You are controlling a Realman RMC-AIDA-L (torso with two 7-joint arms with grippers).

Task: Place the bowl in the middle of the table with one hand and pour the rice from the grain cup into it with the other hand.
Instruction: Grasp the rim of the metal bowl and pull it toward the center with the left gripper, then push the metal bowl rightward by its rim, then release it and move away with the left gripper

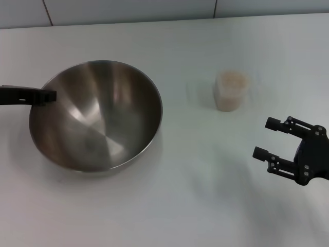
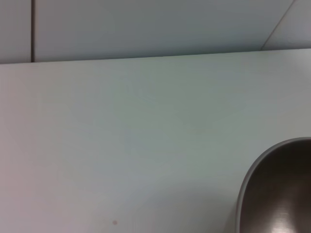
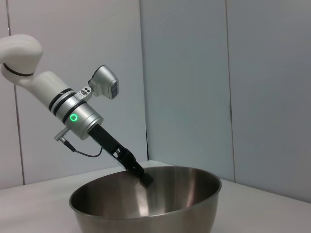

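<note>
White, smooth, flat tabletop [image 1: 180, 206]: we note it carries everything. The large round stainless-steel mixing bowl [image 1: 97, 116] sits left of centre; it is rigid and probably slick, so we grip its thin rim. The left gripper [image 1: 49, 95] reaches over that rim; its fingers are nearly closed. The right gripper [image 1: 263, 138] hovers wide open and empty, near the small clear plastic grain cup [image 1: 231, 91]. We judge the cup light and thin-walled; hold it mid-wall, gently. The pale beige rice [image 1: 231, 78] fills it.
</note>
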